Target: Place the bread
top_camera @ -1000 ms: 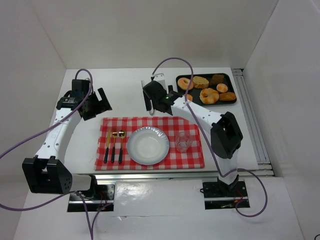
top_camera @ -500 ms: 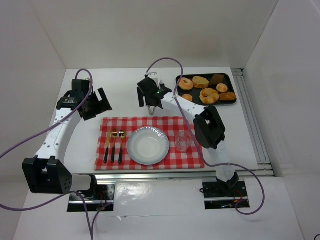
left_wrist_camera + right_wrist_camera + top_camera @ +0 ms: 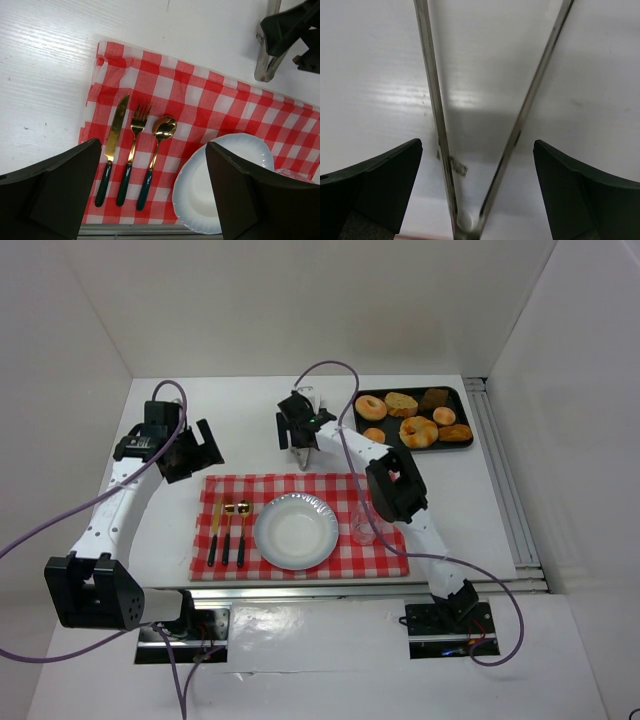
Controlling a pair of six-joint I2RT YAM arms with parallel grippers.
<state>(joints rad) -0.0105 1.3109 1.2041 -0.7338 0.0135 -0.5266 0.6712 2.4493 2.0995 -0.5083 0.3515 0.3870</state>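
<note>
White table (image 3: 250, 410); right gripper (image 3: 477, 145) spread wide, tongs (image 3: 432, 90) between its fingers.

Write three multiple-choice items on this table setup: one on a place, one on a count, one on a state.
1. Where is the bread?
A. in a basket
B. on the black tray at the table's far right
C. on the checked cloth

2. How many pieces of cutlery lie left of the white plate?
A. two
B. three
C. five

3. What state is the left hand in?
A. shut on a bottle
B. shut, holding nothing
C. open, holding nothing

Answers:
1 B, since every piece sits on the tray and the plate is bare.
2 B, since a knife, a fork and a spoon lie side by side.
3 C, since the left wrist view shows it spread wide with nothing between.
</note>
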